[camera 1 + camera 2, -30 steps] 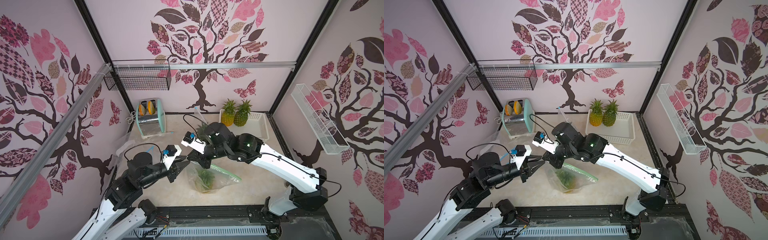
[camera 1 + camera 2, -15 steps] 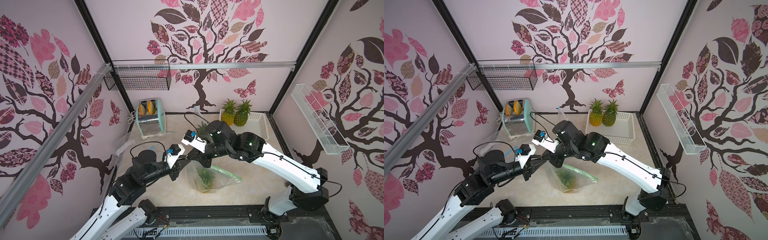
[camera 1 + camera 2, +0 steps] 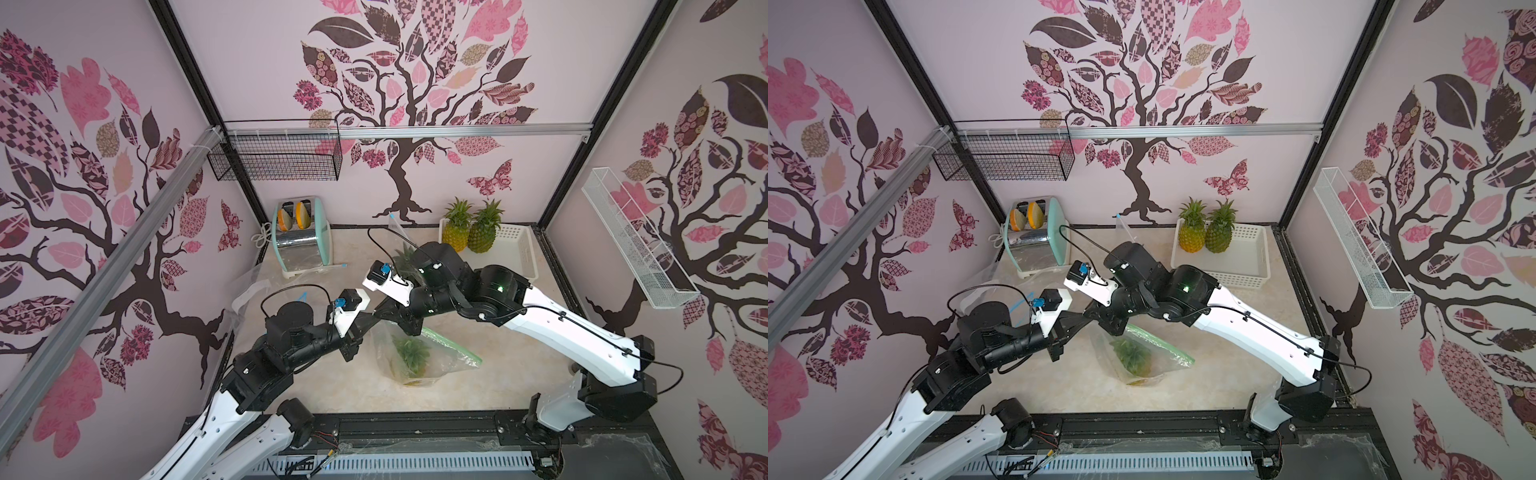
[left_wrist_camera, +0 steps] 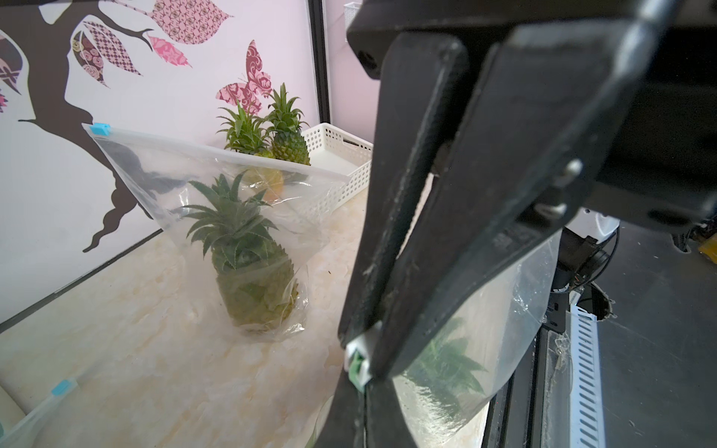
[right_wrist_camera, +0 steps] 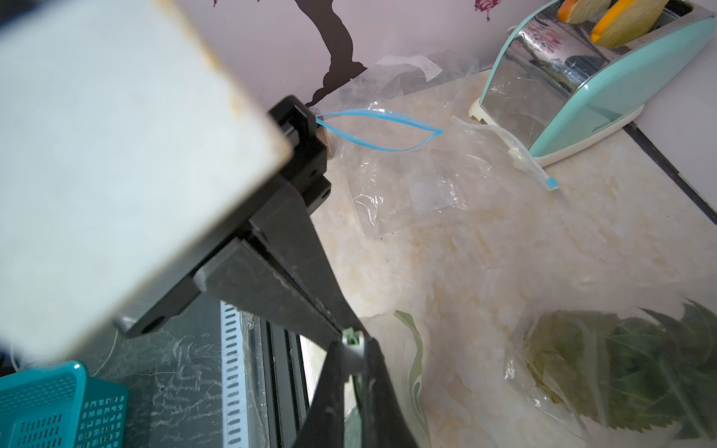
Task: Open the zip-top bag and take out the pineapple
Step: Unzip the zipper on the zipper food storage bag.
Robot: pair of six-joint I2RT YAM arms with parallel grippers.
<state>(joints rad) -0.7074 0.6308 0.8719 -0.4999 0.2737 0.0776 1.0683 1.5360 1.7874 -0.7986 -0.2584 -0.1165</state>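
The zip-top bag (image 3: 440, 357) is clear with a green zip strip and hangs over the middle of the table. The pineapple (image 3: 411, 353) sits inside it, seen in both top views (image 3: 1133, 353). Both grippers meet at the bag's upper left corner. My right gripper (image 5: 355, 360) is shut on the white slider (image 5: 352, 347). My left gripper (image 4: 362, 403) is shut on the green zip edge just beside the slider (image 4: 359, 355). In a top view the left gripper (image 3: 372, 319) and right gripper (image 3: 390, 311) are tip to tip.
A second bagged pineapple (image 4: 248, 248) stands behind the right arm. Two bare pineapples stand in a white basket (image 3: 515, 253) at the back right. A toaster (image 3: 301, 237) is at the back left, with empty bags (image 5: 407, 186) near it. A teal basket (image 5: 58, 407) is off the front edge.
My left arm has reached right to the bag's corner and its jaws have closed there. The right gripper has kept its hold with little movement.
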